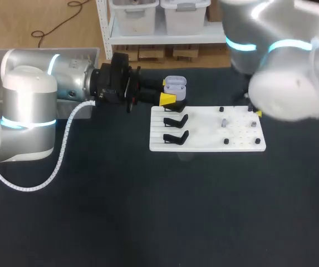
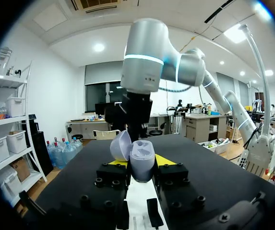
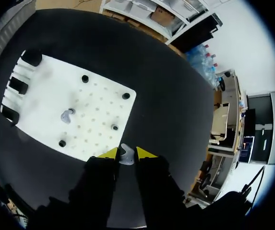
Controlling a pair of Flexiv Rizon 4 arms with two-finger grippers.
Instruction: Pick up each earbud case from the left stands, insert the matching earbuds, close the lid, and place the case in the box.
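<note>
Left wrist view: tool (image 2: 142, 162) grips case (image 2: 141, 154) (lid open).

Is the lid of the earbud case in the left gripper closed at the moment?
No, the left wrist view shows the earbud case between the left gripper tips with its lid swung open.

Left gripper (image 2: 141, 162) clamped on the lavender earbud case (image 2: 142, 168) from both sides, its lid (image 2: 121, 145) flipped open. Right arm (image 2: 147, 62) hangs just ahead. Below the fingers, the white board (image 2: 139, 194) with a black stand (image 2: 152, 213).
</note>
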